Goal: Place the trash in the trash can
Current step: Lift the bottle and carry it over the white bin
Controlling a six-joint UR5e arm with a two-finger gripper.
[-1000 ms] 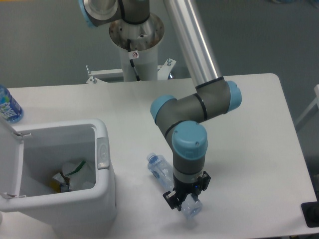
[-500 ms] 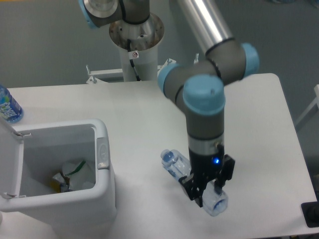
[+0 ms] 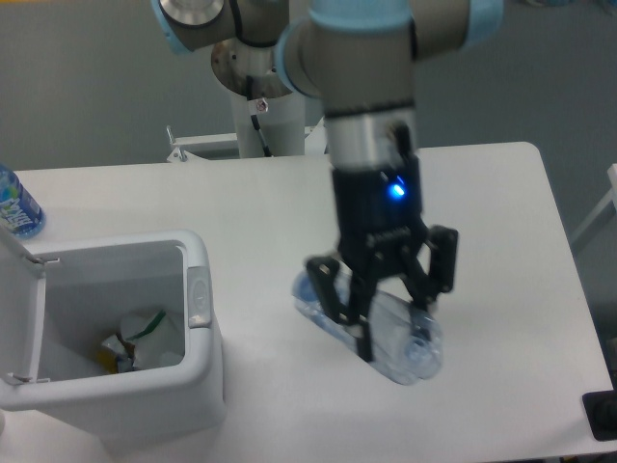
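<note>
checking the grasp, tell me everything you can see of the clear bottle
The clear bottle is transparent, bluish-tinted plastic, lying sideways in the pincer. Its dark fingers close around its middle. One end points toward the trash can, the other toward the table's near right. It appears lifted off the table, though contact cannot be ruled out.

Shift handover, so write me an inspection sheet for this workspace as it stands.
Surface: white table, bare around the bin.
Job's things: clear bottle clamped in the gripper; trash can open, lid up, crumpled wrapper and other scraps inside.
Clutter: blue-labelled bottle at the far left edge.
Grippers: gripper shut on the bottle, blue light lit.
Cables: a thin cable on the arm's pedestal.
Surroundings: grey floor.
</note>
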